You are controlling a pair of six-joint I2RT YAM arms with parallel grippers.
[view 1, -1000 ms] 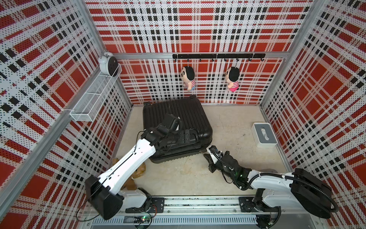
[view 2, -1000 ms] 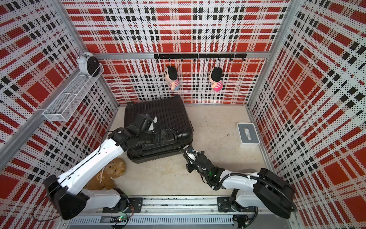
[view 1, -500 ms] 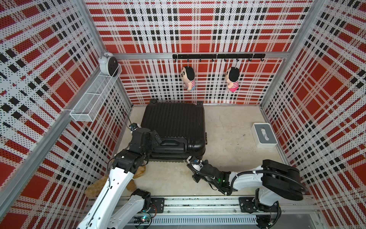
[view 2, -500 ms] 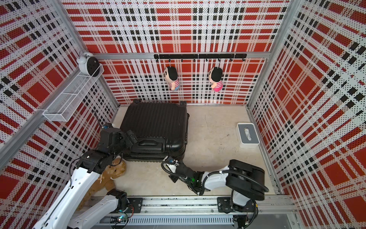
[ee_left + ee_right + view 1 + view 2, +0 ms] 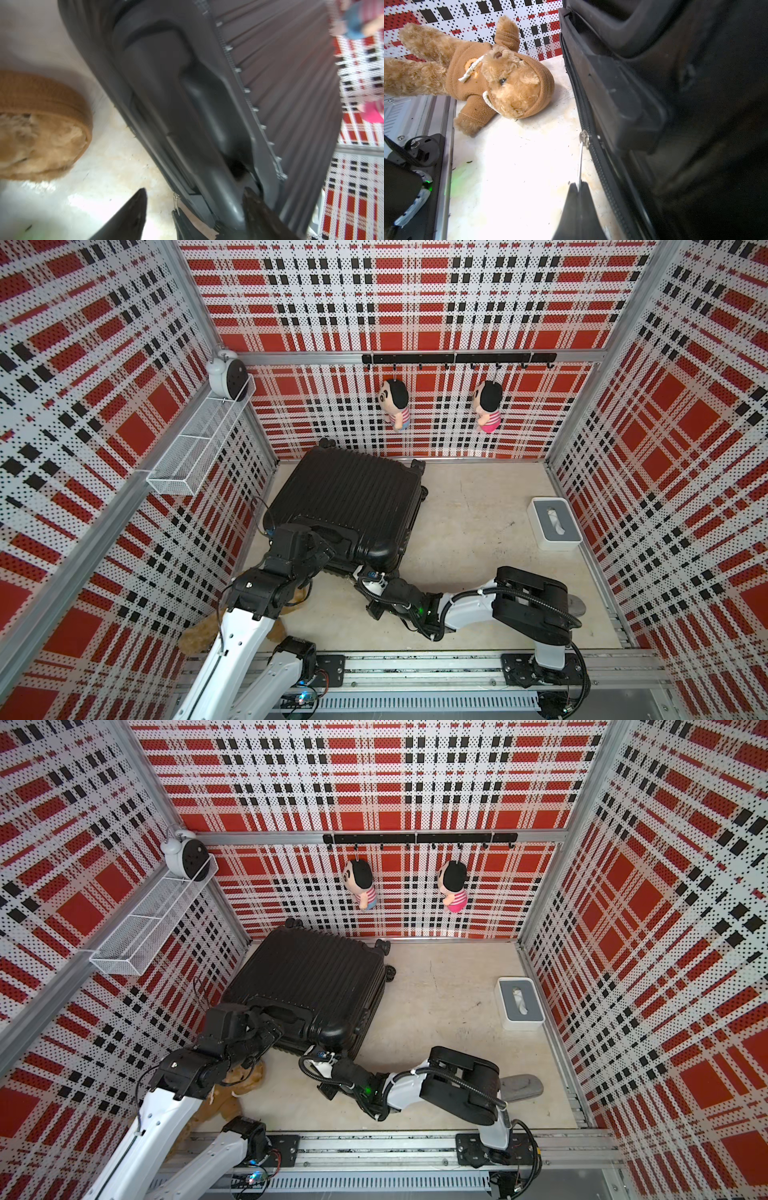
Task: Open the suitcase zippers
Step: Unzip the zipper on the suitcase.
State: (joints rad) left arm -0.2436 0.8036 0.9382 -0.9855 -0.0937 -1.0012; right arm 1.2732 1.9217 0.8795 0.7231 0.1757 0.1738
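1 clock [image 5: 227,374] — wire basket [image 5: 195,456] (suitcase [image 5: 349,493] closed)

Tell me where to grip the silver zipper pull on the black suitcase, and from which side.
Take the zipper pull by the free end of its thin silver tab, not the slider. The tab sticks out from the zipper track over the floor, so come from the floor side, jaws closing across its flat faces. The right gripper is shut on it just so.

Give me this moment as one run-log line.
right gripper: shut on zipper pull | left gripper: open, fingers astride handle | suitcase: flat on floor
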